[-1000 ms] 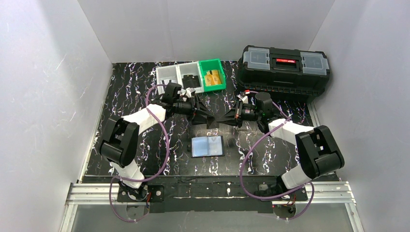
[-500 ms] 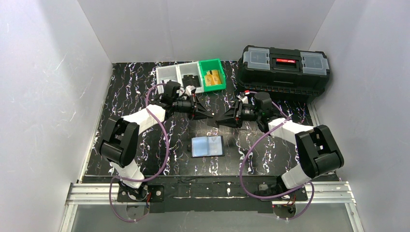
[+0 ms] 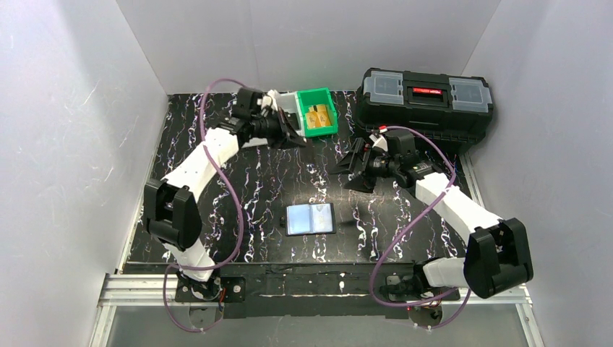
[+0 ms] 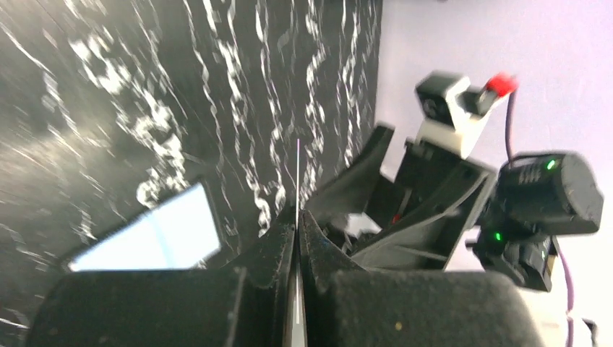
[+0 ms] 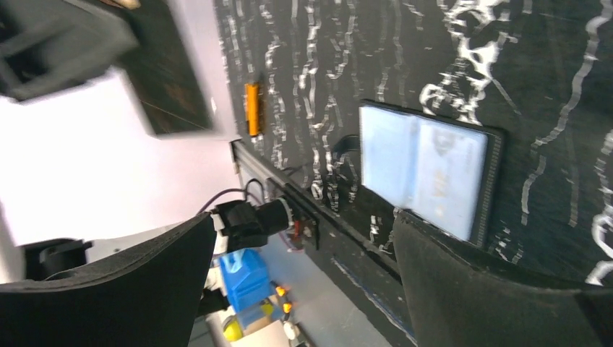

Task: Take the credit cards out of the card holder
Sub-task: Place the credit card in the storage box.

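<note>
One thin card sits clamped in your left pincer; your right pincer stands wide apart.

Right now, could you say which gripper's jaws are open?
The right gripper: jaws wide apart, empty; the left gripper is shut on a thin card.

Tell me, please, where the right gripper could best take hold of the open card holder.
Probably its right-hand edge, the one nearest the open right gripper. The card holder lies spread flat, pockets up, so there is no height to pinch from above; come in low from the right, sliding one finger under the black border and closing on that single flap.
</note>
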Robot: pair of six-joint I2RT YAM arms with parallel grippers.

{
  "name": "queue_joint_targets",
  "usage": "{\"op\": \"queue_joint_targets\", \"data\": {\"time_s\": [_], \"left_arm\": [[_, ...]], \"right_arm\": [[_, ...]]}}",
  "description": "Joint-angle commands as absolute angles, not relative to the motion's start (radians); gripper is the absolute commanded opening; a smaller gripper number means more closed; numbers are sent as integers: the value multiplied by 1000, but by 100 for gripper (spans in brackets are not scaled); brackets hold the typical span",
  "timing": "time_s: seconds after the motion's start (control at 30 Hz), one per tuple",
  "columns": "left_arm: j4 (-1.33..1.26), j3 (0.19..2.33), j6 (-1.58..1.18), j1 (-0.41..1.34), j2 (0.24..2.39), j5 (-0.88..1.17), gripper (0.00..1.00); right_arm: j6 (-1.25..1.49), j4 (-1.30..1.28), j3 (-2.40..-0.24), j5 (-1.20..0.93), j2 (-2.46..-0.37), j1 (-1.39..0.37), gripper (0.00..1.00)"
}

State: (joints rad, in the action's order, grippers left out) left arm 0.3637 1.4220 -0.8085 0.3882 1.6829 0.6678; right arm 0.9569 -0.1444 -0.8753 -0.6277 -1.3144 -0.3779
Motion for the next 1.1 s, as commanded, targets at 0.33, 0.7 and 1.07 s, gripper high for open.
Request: {"op": "queue_joint_targets", "data": {"time_s": [0.33,0.7,1.07], "left_arm": [[510,1939,-542,238,2015,412,0],[467,2273,-503,216,2328,368,0],[396,2329,-534,209,2442,295,1]], "right_arm": [[772,-515,-920,-423,-1145,-379,98],[780,-603,-864,-373,-969,-379,98],[794,-647,-821,-338,-863,-379,98]]}}
